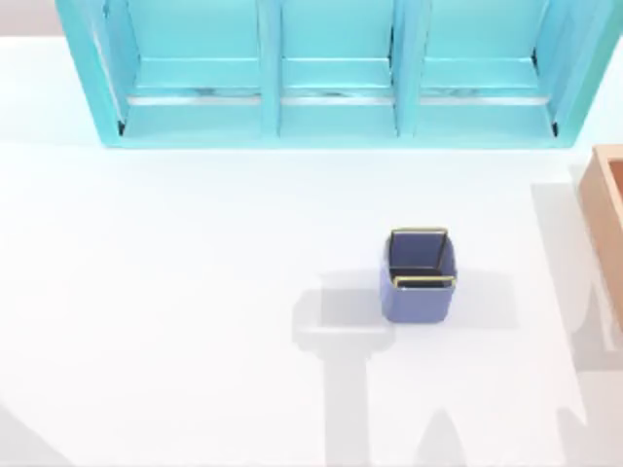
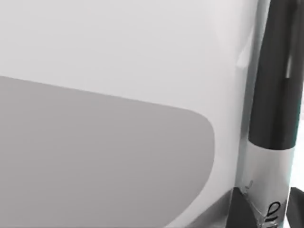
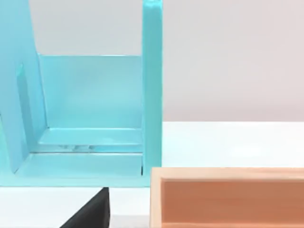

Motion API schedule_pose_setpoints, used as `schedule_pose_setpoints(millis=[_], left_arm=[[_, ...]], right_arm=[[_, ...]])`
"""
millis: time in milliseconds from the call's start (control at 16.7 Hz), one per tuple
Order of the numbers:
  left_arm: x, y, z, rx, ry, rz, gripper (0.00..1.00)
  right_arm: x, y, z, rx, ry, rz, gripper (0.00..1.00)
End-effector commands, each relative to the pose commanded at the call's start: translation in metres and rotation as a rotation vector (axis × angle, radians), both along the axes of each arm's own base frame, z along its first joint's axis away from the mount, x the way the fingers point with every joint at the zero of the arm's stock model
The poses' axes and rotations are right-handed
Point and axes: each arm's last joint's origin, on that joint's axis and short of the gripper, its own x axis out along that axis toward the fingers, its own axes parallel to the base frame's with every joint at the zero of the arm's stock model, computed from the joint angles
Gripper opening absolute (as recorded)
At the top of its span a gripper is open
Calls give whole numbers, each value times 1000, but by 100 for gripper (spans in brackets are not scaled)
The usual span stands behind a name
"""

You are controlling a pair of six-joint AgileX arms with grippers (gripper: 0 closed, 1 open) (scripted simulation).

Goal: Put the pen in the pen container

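Two dark fingers (image 2: 240, 213) of the left gripper (image 2: 268, 214) appear to press either side of a slim black pen (image 2: 273, 85) with a pale lettered lower barrel, holding it above the white table (image 1: 175, 292). Along the table's far edge stands a big turquoise shelf unit (image 1: 336, 78). The small square periwinkle-blue pen container (image 1: 419, 292) with its gold rim sits upright right of the middle, well apart from the tan-orange box (image 1: 608, 214) at the right edge. Whether the right gripper (image 3: 88, 216), near that box, is wide or narrow cannot be told.
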Motion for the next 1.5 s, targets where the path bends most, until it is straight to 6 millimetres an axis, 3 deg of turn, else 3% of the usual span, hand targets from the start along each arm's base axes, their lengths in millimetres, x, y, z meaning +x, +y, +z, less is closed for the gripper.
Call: schedule_pose_setpoints(millis=[300,720,900,1320,1500], left_arm=[[-29,16,34,4,5,12,0],[-118,12,120,-28,36,-2,0],[-144,4,145,-6,8,-2,0],[-148,3,149,3,2,-5,0],[-162,7,179,-6,-60,76,0]], right_arm=[[0,0,0,0,0,0,100],[0,0,0,0,0,0,100],[0,0,0,0,0,0,100],[0,0,0,0,0,0,100],[0,0,0,0,0,0,100]])
